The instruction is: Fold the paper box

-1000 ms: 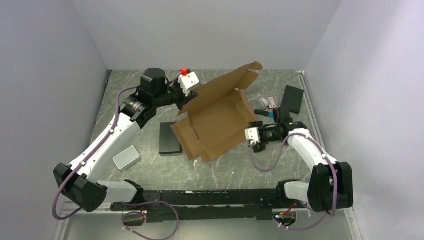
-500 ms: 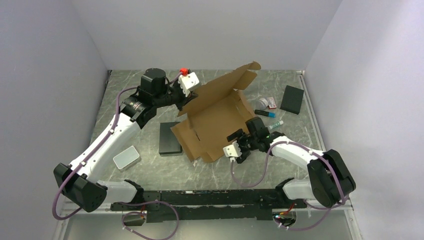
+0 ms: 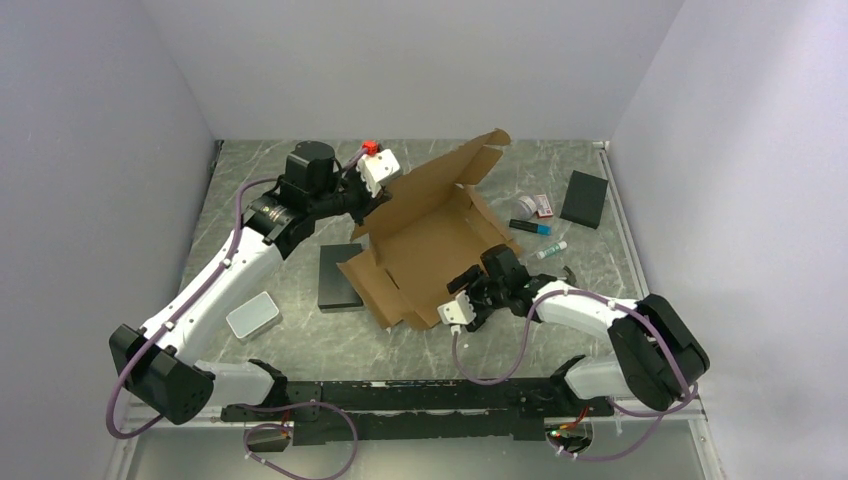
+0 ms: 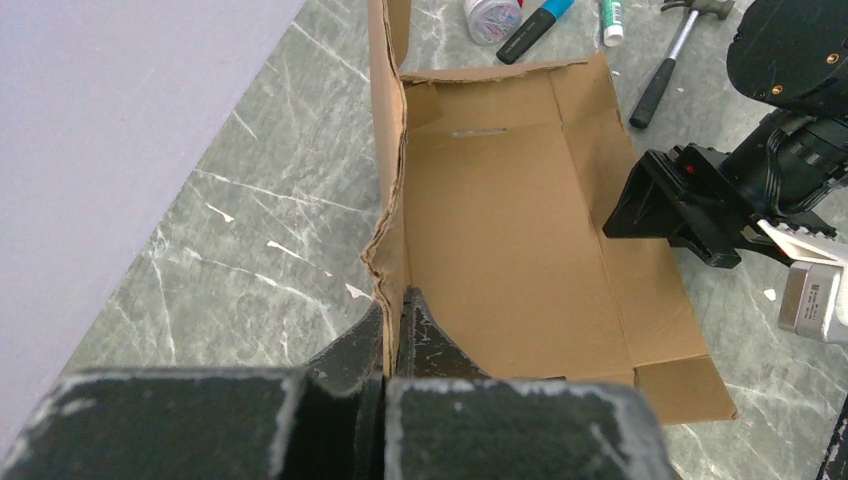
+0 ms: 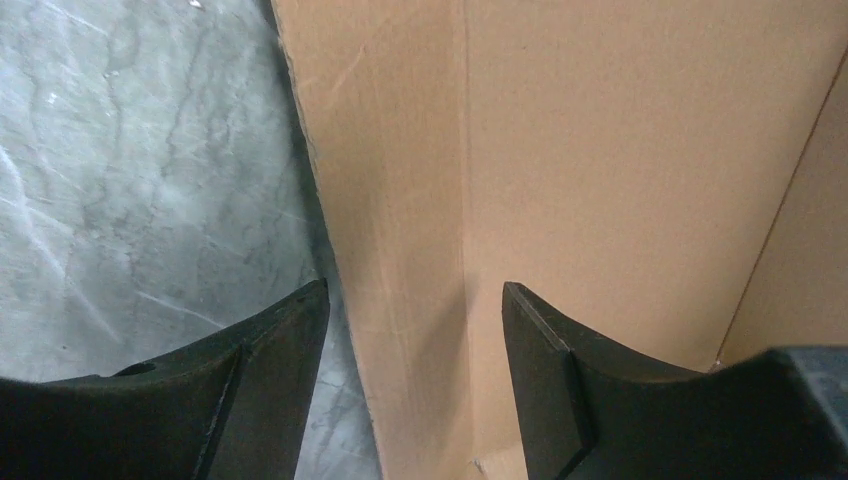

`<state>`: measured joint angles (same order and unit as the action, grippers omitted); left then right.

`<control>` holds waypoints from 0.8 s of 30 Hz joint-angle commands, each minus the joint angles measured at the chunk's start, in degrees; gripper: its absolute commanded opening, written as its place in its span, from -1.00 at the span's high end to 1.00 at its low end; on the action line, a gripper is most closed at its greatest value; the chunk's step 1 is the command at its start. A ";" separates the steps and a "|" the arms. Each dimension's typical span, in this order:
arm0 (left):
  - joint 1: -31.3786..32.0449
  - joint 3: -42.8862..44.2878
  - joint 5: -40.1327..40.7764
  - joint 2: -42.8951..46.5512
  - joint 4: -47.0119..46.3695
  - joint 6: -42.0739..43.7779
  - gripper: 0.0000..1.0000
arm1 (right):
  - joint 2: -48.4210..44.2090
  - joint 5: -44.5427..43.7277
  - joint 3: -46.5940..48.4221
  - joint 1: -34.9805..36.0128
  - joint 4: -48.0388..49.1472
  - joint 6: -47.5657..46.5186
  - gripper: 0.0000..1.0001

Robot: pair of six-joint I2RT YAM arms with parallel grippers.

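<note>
Top external view: box part-open, left arm pinching its raised wall

You see the plain brown corrugated cardboard paper box [image 3: 430, 240] lying mid-way across the grey marbled table [image 3: 300, 345]. Its base panel lies flat and its long lid panel tilts up toward the back wall. Your left gripper [image 4: 395, 305] is clamped tight on the edge of that raised panel, with the cardboard squeezed between both fingers. Your right gripper [image 5: 415, 295] sits low at the box's near right flap with its jaws well apart. In the right wrist view the flap's edge runs through the gap between them and neither finger presses it, so this hand has hold of nothing. A flat black rectangular block [image 3: 340, 277] lies just beside the box's left corner. A small grey rounded tin [image 3: 252, 314] rests nearer your left arm, well apart from the box
</note>
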<state>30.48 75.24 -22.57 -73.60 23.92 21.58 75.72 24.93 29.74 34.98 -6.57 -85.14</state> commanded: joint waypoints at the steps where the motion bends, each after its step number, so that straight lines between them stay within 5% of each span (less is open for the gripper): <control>1: 0.24 0.57 -0.24 1.52 -1.51 1.58 1.00 | -1.21 -3.62 -0.33 -0.20 3.18 -0.21 -0.31; 24: 0.26 1.14 -2.82 1.62 -1.55 2.12 1.00 | -1.50 -0.41 0.75 -14.60 2.69 -3.87 0.05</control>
<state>30.48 75.24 -23.11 -73.60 23.86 21.74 74.87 22.94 29.50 21.74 -5.87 -87.05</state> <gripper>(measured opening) 0.014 0.485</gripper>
